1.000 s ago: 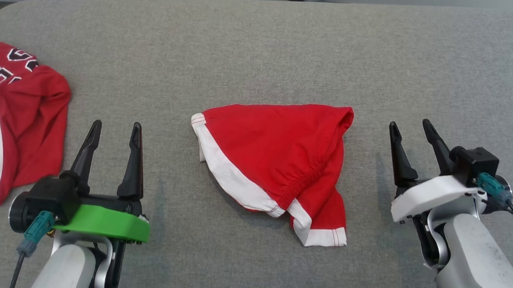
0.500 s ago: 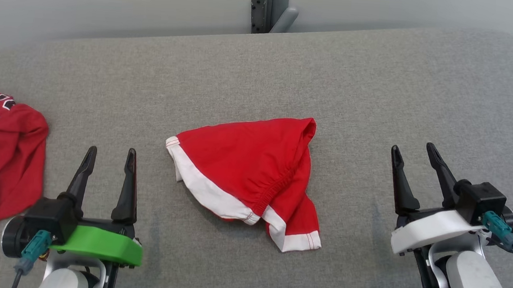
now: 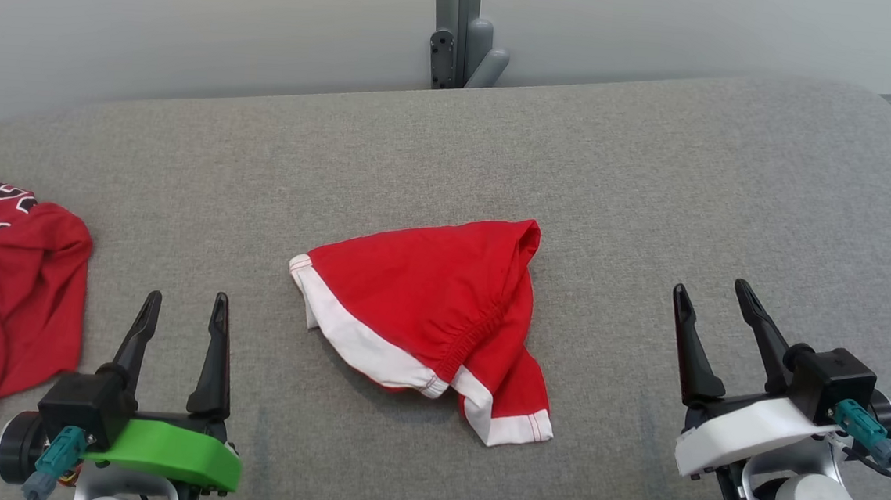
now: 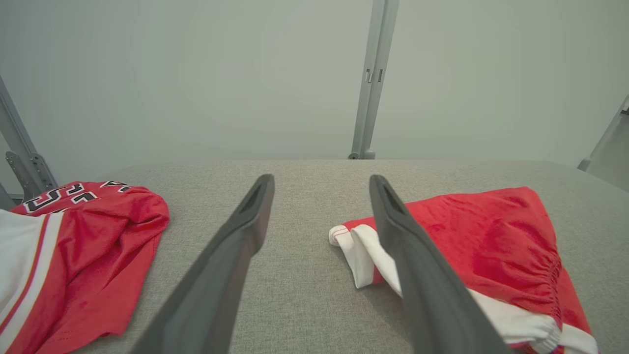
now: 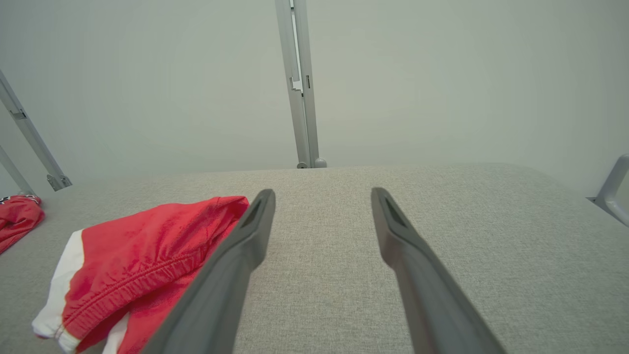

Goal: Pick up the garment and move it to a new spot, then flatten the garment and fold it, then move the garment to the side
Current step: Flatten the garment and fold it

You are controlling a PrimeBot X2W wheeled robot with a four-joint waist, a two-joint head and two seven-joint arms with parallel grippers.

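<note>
Pincers on both arms stand open and grip nothing. The left pincer (image 3: 187, 299) has its two dark fingers spread over the grey counter (image 3: 654, 178), and the right pincer (image 3: 710, 288) is parted just as wide. The garment (image 3: 426, 303), red with white hem bands and a gathered elastic seam, lies bunched on the counter between the two, touching neither. From the left pincer it sits ahead and to the right; in the left wrist view its white-edged corner shows just inside the right finger, which crosses in front of the white band. From the right pincer it sits ahead and to the left; in the right wrist view its red peak lies near the tip of the left finger. A red jersey (image 3: 11, 290) with white stripes and lettering lies crumpled to the left of the left pincer, well apart from the garment. A grey post (image 3: 453, 23) rises beyond the counter's far edge, ahead of both pincers.
</note>
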